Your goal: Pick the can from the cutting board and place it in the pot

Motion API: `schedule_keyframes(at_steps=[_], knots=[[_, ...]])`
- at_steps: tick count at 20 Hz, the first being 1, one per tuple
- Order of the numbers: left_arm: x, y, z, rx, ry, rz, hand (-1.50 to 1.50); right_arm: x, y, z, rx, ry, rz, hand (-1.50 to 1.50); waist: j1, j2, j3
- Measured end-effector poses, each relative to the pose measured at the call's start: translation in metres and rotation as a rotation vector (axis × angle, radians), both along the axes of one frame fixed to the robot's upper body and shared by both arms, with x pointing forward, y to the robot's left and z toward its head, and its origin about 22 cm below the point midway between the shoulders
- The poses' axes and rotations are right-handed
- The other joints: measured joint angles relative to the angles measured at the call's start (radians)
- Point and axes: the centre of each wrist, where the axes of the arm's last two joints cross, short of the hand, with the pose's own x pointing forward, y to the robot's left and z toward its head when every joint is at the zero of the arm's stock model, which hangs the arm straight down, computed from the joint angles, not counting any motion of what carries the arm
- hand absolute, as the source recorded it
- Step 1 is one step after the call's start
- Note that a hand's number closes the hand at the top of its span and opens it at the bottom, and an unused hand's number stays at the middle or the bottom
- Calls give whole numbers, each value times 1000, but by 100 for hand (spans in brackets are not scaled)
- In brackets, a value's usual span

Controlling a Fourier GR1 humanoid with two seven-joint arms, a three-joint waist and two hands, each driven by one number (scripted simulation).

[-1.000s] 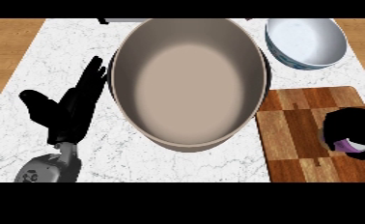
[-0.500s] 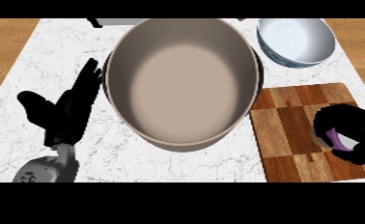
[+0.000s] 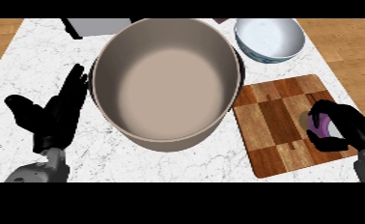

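Observation:
A purple can [image 3: 318, 124] stands near the right edge of the wooden cutting board [image 3: 274, 121], at the right of the head view. My right hand [image 3: 343, 125] curls round it from the right, with the thumb and fingers on either side, hiding most of it. The big beige pot [image 3: 170, 80] fills the middle of the counter, and nothing lies inside it. My left hand [image 3: 51, 114] rests open at the pot's left, fingers up.
A white bowl [image 3: 269, 39] sits behind the board at the back right. A grey block [image 3: 100, 26] lies at the back left, behind the pot. The marble counter [image 3: 28, 63] ends in wood at both sides.
The view has shifted, so the pot, board and bowl now sit further left in the picture. My right hand has come into fuller view, curled round the can. The left hand stays still.

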Motion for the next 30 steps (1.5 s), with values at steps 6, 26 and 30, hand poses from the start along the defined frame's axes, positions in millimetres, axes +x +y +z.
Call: schedule_keyframes(at_steps=[6,26,30], knots=[[-4,6,-2,3,11,0,0,7,60,12,37,-145,-210,150,10,2,10],[2,-16,2,-21,-28,-118,0,-41,296,228,143,-589,-267,150,126,39,24],[6,-20,1,-16,-32,-136,0,-28,316,249,150,-596,-275,150,142,47,26]])
